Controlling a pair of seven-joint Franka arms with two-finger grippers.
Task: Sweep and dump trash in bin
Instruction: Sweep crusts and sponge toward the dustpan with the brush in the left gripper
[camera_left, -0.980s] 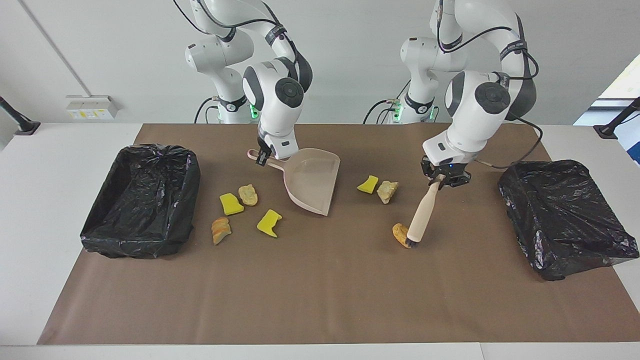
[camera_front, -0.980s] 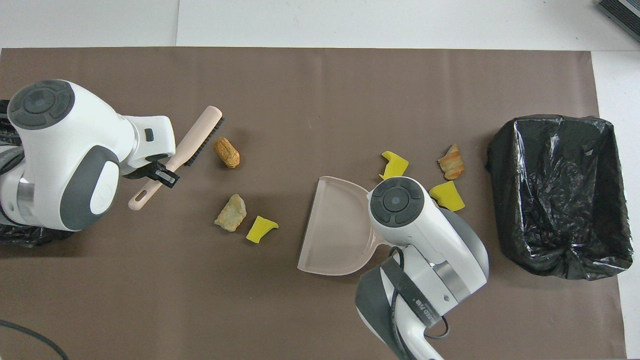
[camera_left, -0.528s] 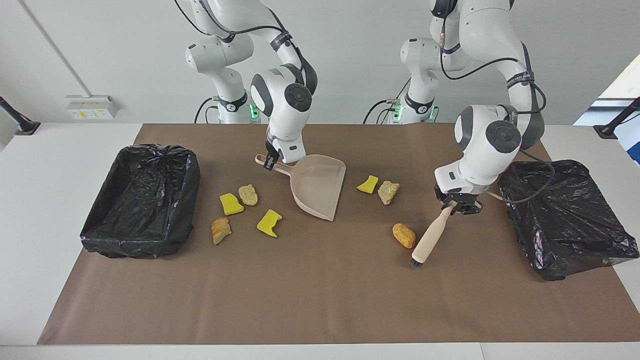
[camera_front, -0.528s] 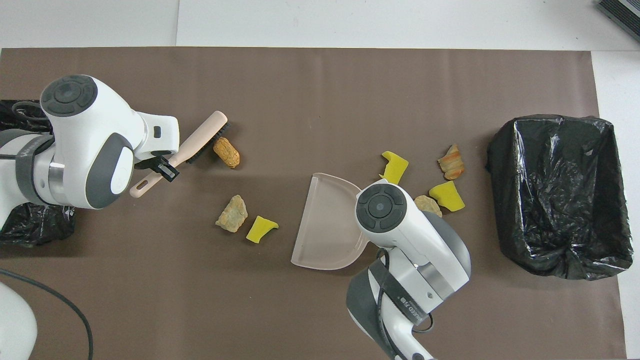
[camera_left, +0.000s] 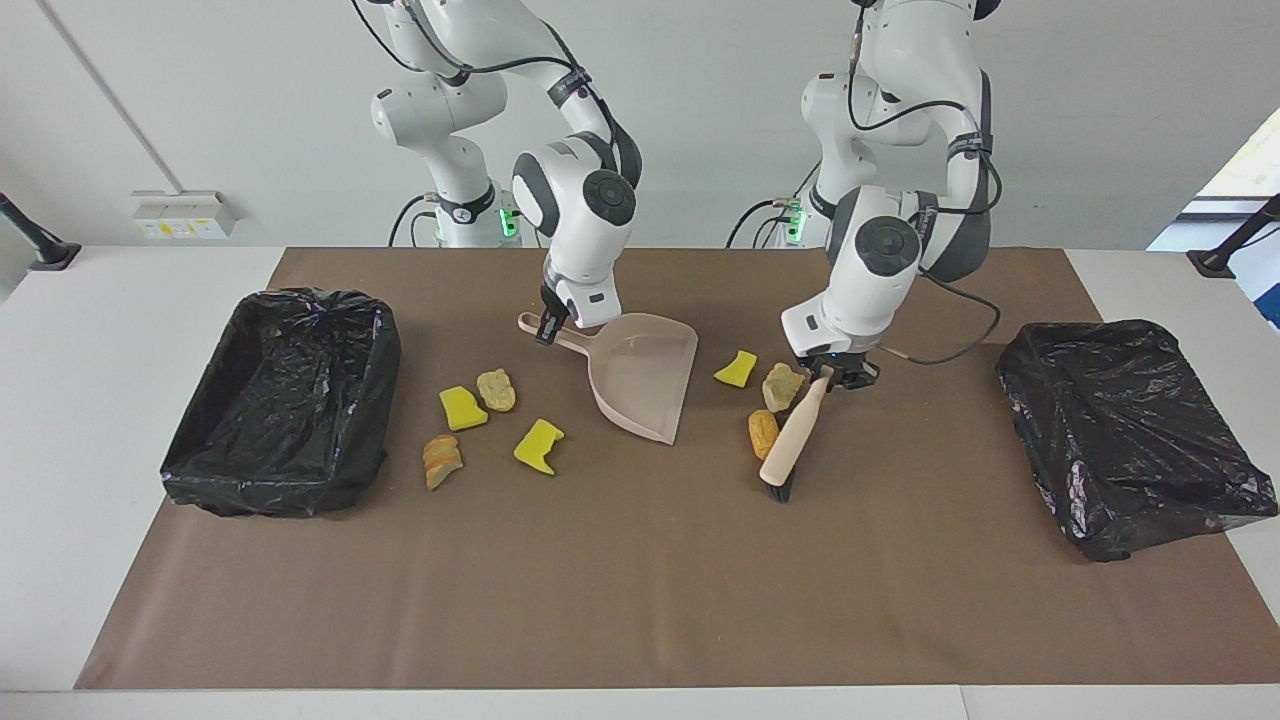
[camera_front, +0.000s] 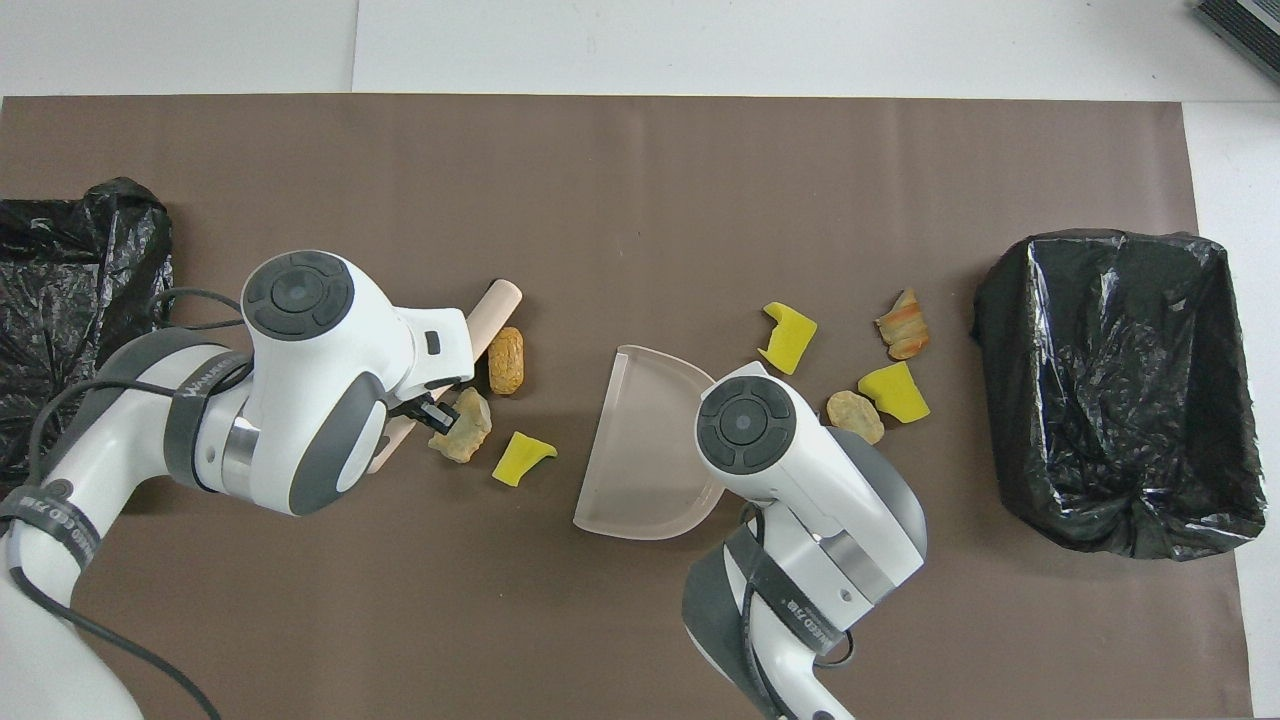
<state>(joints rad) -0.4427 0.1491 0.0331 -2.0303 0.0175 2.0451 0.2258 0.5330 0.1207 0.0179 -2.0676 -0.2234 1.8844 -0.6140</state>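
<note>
My left gripper (camera_left: 826, 373) is shut on the handle of a pale wooden brush (camera_left: 792, 440), whose bristle end rests on the mat. An orange-brown chunk (camera_left: 763, 433) lies against the brush, with a tan lump (camera_left: 780, 386) and a yellow wedge (camera_left: 738, 368) nearer the robots. My right gripper (camera_left: 546, 328) is shut on the handle of the beige dustpan (camera_left: 640, 375), beside these scraps. Four more scraps lie toward the right arm's end: two yellow wedges (camera_left: 462, 408) (camera_left: 538, 446), a tan lump (camera_left: 495, 390) and a bread-like chunk (camera_left: 441, 460).
A black-lined bin (camera_left: 280, 400) stands at the right arm's end of the brown mat, and another black-lined bin (camera_left: 1130, 430) at the left arm's end. In the overhead view the brush end (camera_front: 495, 305) and dustpan (camera_front: 645, 450) flank the three scraps.
My left gripper has swept the brush toward the dustpan, pushing the orange-brown chunk up beside the tan lump. My right gripper has shifted the dustpan slightly toward these scraps.
</note>
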